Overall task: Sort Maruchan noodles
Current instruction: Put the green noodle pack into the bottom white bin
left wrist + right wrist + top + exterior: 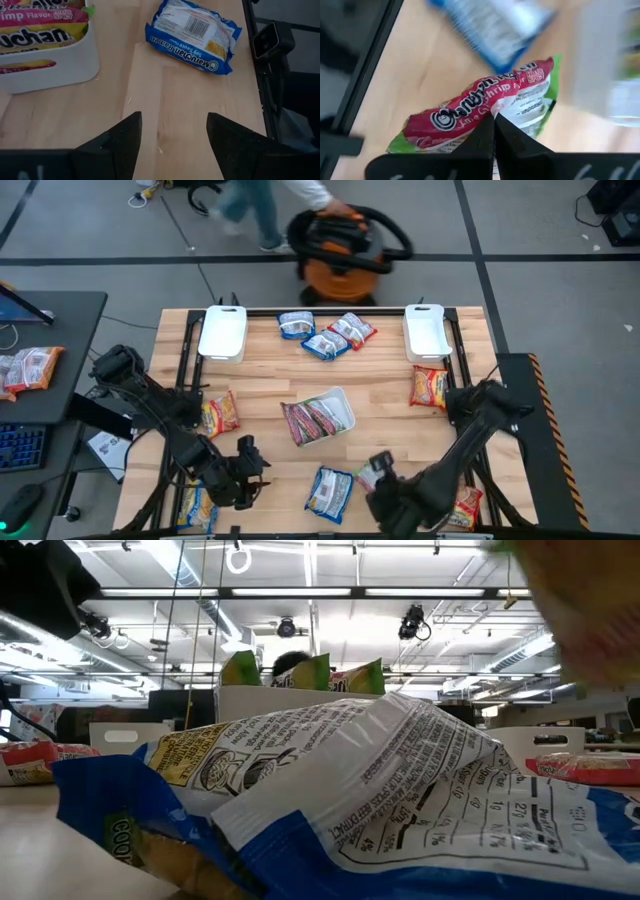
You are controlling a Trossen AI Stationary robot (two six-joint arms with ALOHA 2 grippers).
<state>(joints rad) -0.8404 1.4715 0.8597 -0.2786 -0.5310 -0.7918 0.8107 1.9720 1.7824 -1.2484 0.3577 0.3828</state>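
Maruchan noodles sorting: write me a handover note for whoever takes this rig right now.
Right tool: shut on the red-and-green shrimp packet at the table's near edge.
Left tool: open, empty, over bare wood, facing a blue soy sauce packet.
Done: the centre tray holds red-pink packets.
Left: two far trays, left one and right one, look empty. Blue packets are clustered at the far side, orange ones are loose on both sides, and a blue one lies near the front.
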